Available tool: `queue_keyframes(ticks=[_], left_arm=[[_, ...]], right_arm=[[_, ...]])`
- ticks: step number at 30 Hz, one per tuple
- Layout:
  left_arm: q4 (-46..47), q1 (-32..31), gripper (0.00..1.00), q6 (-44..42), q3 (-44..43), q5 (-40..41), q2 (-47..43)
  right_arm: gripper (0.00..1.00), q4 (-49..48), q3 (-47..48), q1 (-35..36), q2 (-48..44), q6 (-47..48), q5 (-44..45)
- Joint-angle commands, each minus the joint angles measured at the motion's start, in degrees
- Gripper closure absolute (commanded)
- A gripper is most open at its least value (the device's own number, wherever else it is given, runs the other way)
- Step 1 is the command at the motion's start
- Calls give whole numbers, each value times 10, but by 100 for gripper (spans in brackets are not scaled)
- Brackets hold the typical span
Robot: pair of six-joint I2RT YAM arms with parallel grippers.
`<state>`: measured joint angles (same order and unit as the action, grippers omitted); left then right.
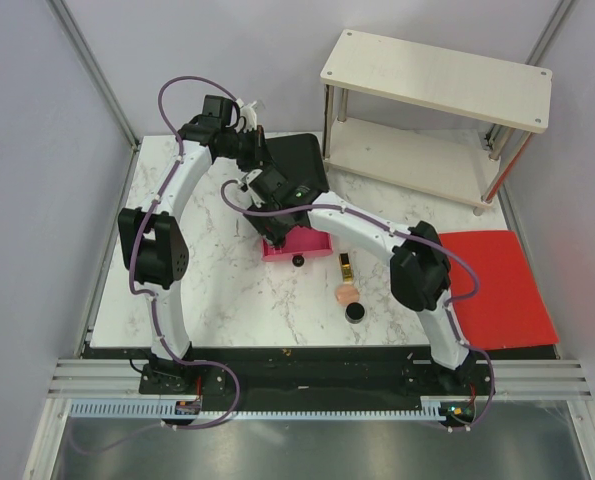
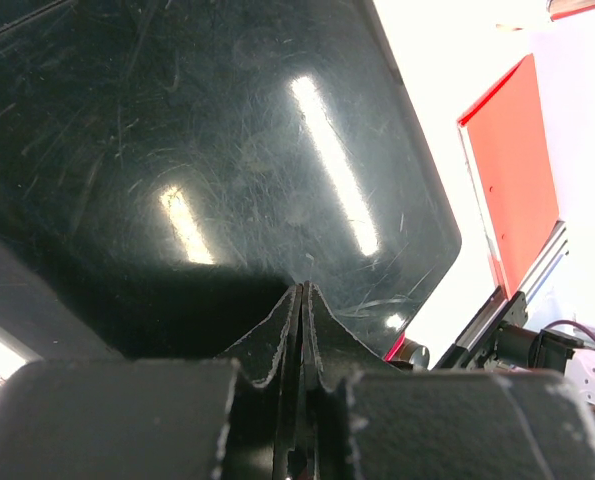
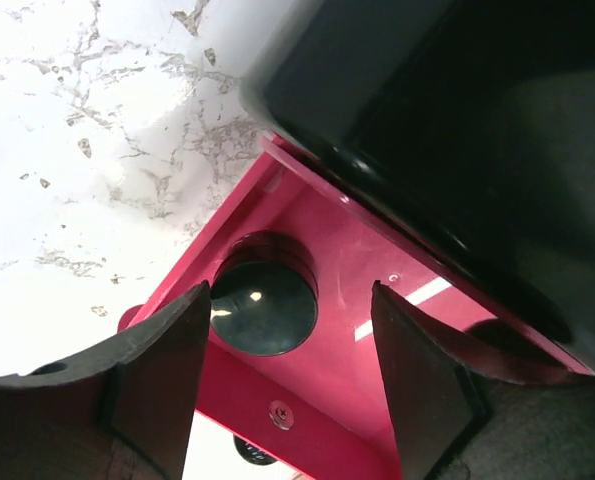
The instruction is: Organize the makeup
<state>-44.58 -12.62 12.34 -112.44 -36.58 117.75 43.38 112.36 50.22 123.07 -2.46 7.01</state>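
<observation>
Loose on marble table (image 1: 227, 300), nearest first: loose black jar (image 1: 355, 313), peach puff (image 1: 347, 294), gold-black tube (image 1: 345, 266); three visible items left to stow. Stowed black jar (image 3: 265, 307) lies in open pink drawer (image 3: 362, 285), directly under right gripper (image 3: 292, 295), fingers spread apart, not gripping. Beyond: left gripper (image 2: 303, 292) pinched together, empty, over black box (image 2: 227, 130). Judged early-to-mid task

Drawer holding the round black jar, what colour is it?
The drawer is pink, clearest in the right wrist view.

Both arms extend forward, left claw (image 2: 302, 300) pinched closed, right claw (image 3: 292, 310) gaping wide.
</observation>
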Motion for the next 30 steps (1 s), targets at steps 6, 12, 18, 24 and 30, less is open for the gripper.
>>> queue_keyframes(ticks=[6, 12, 18, 24, 30], left_arm=[[-130, 0, 91, -51, 42, 115, 77], [-130, 1, 91, -51, 42, 114, 80], [-133, 0, 91, -56, 44, 117, 82], [-134, 1, 91, -57, 41, 115, 86], [-136, 0, 91, -58, 42, 120, 85]], right_arm=[[29, -8, -136, -25, -170, -1, 68], [30, 12, -307, -41, -279, -22, 53], [30, 23, -422, -41, -350, -61, -3], [30, 15, -505, -39, -363, -87, -63], [28, 17, -521, -37, -351, -98, -59]])
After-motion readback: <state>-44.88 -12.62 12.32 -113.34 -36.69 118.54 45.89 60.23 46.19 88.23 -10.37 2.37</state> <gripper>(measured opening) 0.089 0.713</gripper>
